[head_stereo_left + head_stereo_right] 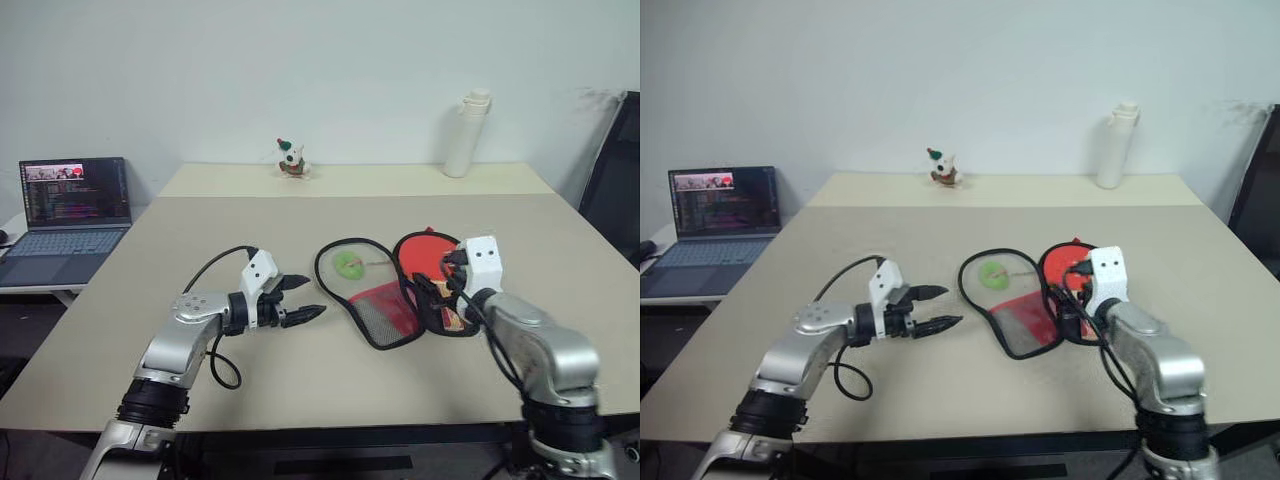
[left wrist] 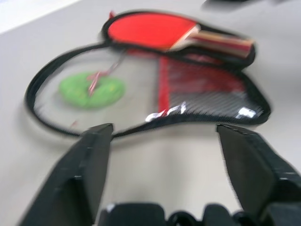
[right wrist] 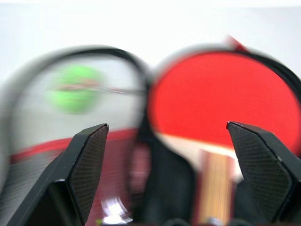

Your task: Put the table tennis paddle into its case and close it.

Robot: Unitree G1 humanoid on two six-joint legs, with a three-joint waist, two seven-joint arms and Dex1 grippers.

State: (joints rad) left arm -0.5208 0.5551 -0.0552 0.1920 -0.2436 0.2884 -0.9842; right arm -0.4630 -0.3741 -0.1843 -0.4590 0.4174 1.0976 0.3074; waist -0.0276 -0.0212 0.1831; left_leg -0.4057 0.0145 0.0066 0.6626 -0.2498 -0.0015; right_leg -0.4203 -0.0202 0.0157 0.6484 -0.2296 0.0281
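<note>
We see the case (image 1: 365, 290) lying opened out flat on the beige table (image 1: 300, 370), its two halves side by side. The half nearer our left arm shows a clear panel with a small green charm (image 1: 348, 264) resting on it and a red section with black mesh toward the table's front edge. The table tennis paddle (image 1: 425, 256) lies in the other half, red rubber face up, its pale wooden handle (image 2: 221, 41) pointing toward the front edge of the table.

Our left claw (image 1: 300, 298) hangs just above the table beside the case, apart from it, its two black fingers spread with nothing between them. Our right claw (image 3: 169, 174) hovers over the handle end of the paddle, fingers wide apart and gripping nothing.

At the far edge of the table stand a small toy figure (image 1: 291, 159) and a white bottle (image 1: 467, 133). An open laptop (image 1: 68, 208) sits on a separate surface beyond the table's left side.
</note>
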